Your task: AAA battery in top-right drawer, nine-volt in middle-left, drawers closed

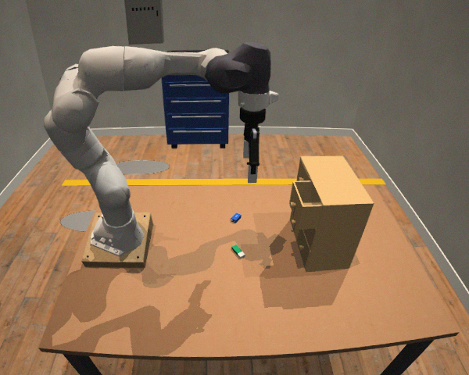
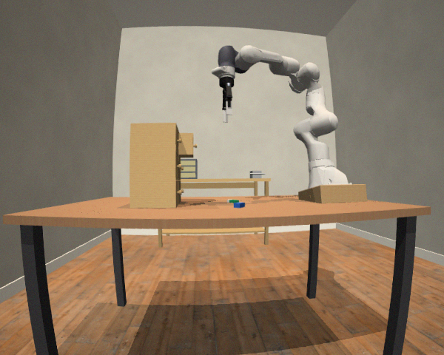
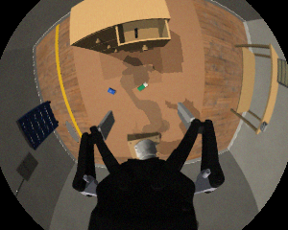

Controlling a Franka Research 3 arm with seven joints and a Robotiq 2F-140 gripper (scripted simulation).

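Note:
The small chest (image 1: pixel 339 237) (image 2: pixel 153 164) (image 3: pixel 120 14) stands upright with its fronts toward the arm's base. Its top right drawer (image 2: pixel 186 144) (image 3: pixel 156 40) is pulled partway out and level; the other drawers look closed. A dark elongated thing (image 3: pixel 136 33), apparently the AAA battery, lies in that drawer. A blue block (image 1: pixel 235 218) (image 2: pixel 239 205) (image 3: pixel 111 91), apparently the nine-volt battery, lies on the table before the chest. My gripper (image 1: pixel 252 176) (image 2: pixel 226 116) (image 3: pixel 144 112) is open and empty, pointing down high above the table, on the arm's side of the chest.
A green block with a white end (image 1: pixel 238 251) (image 2: pixel 234 200) (image 3: pixel 142 87) lies on the table near the blue block, toward the top camera. The arm's wooden base (image 1: pixel 117 260) (image 2: pixel 342 193) stands at the table's other side from the chest. The open drawer juts out over the table.

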